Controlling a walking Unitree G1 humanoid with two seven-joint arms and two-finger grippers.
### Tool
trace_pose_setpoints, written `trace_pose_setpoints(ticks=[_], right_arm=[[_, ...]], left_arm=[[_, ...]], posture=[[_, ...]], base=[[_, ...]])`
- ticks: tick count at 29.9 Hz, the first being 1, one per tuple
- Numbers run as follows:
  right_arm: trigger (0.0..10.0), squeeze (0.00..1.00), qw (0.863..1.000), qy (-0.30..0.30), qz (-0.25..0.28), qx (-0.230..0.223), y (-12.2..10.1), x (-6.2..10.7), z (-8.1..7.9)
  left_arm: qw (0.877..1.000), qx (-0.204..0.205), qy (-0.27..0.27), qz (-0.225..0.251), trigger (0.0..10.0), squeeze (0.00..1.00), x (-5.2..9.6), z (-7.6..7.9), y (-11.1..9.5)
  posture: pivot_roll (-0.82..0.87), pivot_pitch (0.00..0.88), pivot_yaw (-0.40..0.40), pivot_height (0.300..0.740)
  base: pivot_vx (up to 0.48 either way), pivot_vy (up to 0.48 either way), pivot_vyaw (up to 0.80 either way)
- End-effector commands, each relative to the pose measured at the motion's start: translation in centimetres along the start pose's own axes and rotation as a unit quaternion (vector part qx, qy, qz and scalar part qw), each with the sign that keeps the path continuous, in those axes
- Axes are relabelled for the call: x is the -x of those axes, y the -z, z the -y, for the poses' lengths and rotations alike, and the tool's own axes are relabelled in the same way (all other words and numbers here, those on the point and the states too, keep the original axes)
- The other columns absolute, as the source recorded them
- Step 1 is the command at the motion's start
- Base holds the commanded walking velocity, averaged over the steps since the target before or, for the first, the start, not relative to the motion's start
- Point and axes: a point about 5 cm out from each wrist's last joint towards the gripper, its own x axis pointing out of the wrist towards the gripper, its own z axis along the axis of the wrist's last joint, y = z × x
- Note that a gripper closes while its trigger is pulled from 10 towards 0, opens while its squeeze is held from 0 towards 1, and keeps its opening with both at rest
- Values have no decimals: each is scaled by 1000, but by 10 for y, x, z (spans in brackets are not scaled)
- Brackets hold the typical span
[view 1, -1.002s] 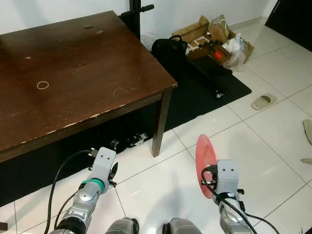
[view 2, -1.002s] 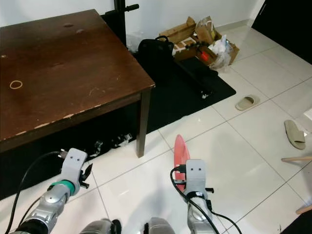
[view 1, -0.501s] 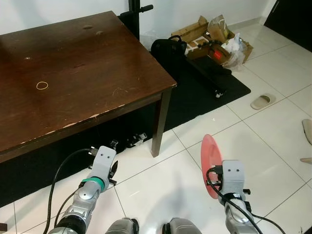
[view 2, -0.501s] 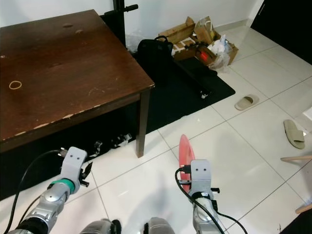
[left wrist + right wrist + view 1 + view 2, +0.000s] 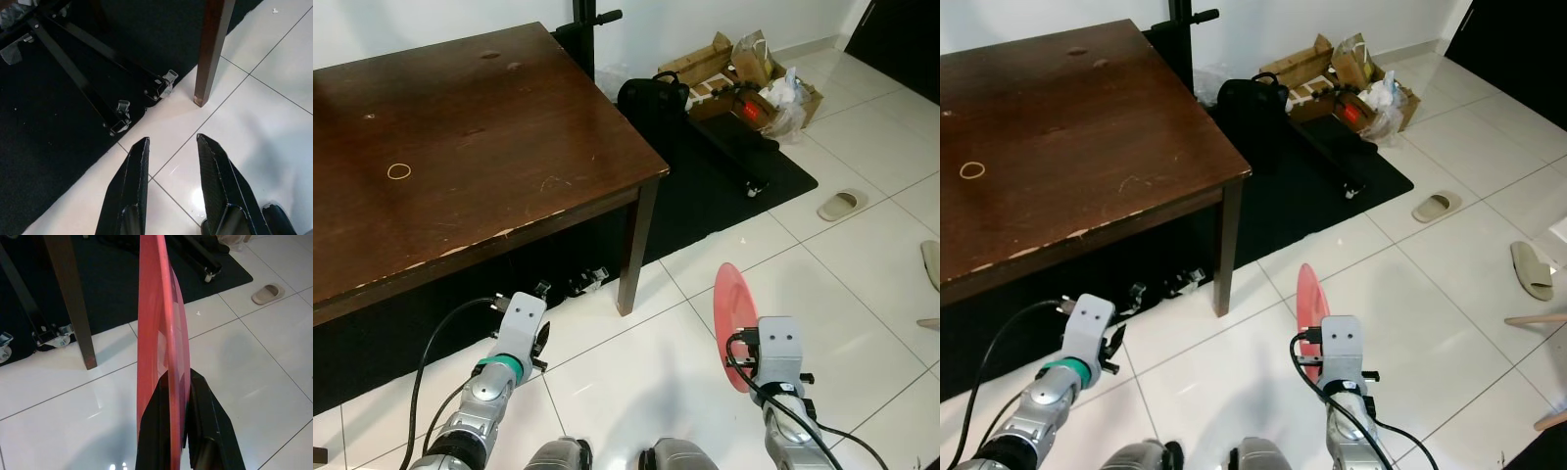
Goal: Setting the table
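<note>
A red plate (image 5: 731, 311) stands on edge in my right gripper (image 5: 176, 377), which is shut on its lower rim. It hangs low over the white tile floor, to the right of the table's near right leg (image 5: 636, 245). The dark brown wooden table (image 5: 489, 127) is ahead on the left; its top carries just a small ring (image 5: 399, 171). My left gripper (image 5: 173, 142) is open with nothing between its fingers. It is held low in front of the table's near edge, above the tiles and the edge of a black mat.
A black mat (image 5: 724, 186) lies right of the table with a black bag (image 5: 651, 98) and a long black case on it. Cardboard boxes with clutter (image 5: 744, 78) stand behind. A slipper (image 5: 843, 204) lies on the tiles. Wheeled stand legs (image 5: 98, 88) sit under the table.
My right gripper has drifted slightly to the right with the plate, which now stands a bit more upright. The left arm has not moved.
</note>
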Motion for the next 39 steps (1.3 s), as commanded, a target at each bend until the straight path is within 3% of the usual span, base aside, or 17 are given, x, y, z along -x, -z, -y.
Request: trace_pose_setpoints(ticks=[1,39], right_arm=[[10000,0,1000,7,3,-8,0,1,2],[10000,0,1000,7,-4,-10,3,2,0]], left_arm=[[1000,0,3,-10,10000,0,1,2,5],[1000,-1,6,-8,10000,0,-1,4,3]], posture=[[-115,0,31,740],[-116,0,33,740]], base=[[0,0,0],[0,0,0]])
